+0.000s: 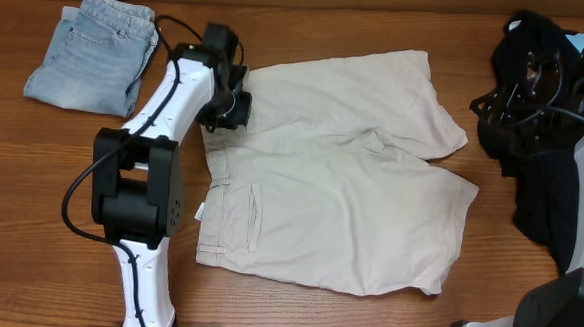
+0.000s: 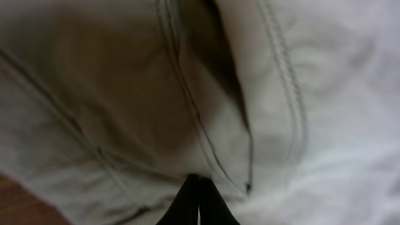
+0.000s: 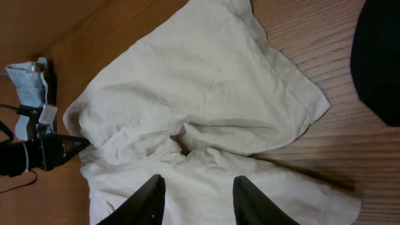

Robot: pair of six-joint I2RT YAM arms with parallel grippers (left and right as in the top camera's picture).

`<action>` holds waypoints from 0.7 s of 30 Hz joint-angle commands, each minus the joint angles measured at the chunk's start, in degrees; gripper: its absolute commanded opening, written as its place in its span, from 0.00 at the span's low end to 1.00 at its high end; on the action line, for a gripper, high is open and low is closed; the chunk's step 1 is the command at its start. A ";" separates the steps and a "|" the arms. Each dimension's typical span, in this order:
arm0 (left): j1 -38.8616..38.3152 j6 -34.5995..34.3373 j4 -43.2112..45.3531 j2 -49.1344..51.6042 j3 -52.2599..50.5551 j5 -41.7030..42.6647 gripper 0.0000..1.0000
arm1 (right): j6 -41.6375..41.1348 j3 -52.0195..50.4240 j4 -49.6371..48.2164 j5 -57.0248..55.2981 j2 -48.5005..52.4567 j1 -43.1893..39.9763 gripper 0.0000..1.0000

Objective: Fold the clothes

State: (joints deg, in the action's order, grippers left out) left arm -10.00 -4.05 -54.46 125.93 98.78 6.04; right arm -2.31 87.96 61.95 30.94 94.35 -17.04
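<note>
khaki shorts [image 1: 341, 186] spread flat in the middle of the table [image 1: 46, 271], waistband to the left. left gripper [image 2: 199, 194] pinched fully closed on the far waistband corner, probably to lift it for folding. right gripper [image 3: 199, 200] parted above the legs, holding nothing.

left arm [image 1: 171, 87] stretched forward | left gripper [image 2: 199, 199] fingers pressed together | right gripper [image 3: 200, 201] fingers apart
</note>
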 commanded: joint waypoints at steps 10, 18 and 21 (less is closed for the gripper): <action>0.92 0.28 19.80 0.46 -8.74 -16.31 0.04 | 0.61 0.50 -0.68 -8.81 -0.09 6.73 0.40; 4.28 4.17 33.59 0.96 -8.74 -19.61 0.04 | -1.33 0.50 -0.50 -11.67 -0.09 11.61 0.40; 6.05 4.33 35.23 1.05 -8.57 -19.56 0.04 | -2.64 0.50 -0.35 -12.37 -0.09 12.35 0.40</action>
State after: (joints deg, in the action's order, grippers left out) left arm -6.37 -1.65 -20.18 125.82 90.30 -10.44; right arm -3.49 87.96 61.56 20.32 94.35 -5.41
